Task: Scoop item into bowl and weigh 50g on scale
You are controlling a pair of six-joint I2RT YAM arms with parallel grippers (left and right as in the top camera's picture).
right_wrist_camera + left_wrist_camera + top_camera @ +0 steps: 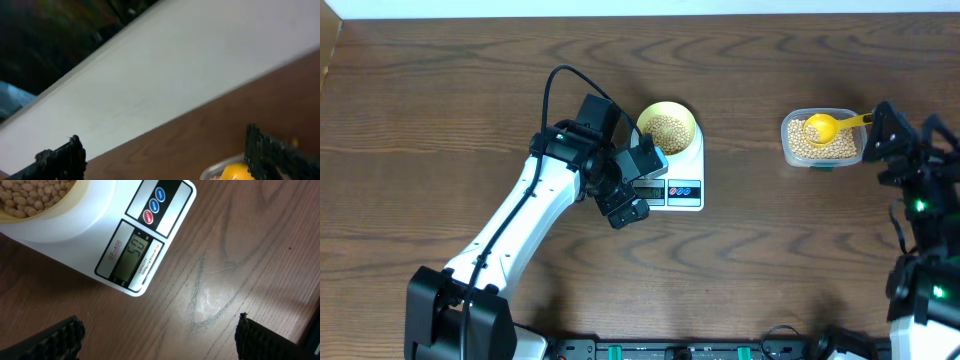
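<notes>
left gripper (pixel 638 187): jaws wide apart, holding nothing, over bare table (pixel 235 250)
scale (pixel 688 165): just ahead of the left jaws, display (pixel 136 252) nearest them, digits look like 50
bowl (pixel 642 127): on the scale, beyond the display, filled with beans (pixel 667 131)
right gripper (pixel 883 150): jaws wide apart, empty
tub (pixel 788 150): just ahead of the right jaws, with beans and scoop (pixel 828 126) inside

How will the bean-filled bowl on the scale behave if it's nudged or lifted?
It will probably slide rather than tip, since the bowl sits flat on the smooth white scale. It is likely bottom-heavy, as the beans cover its whole bottom. If it is tilted during a lift, the loose round beans could roll out.
</notes>
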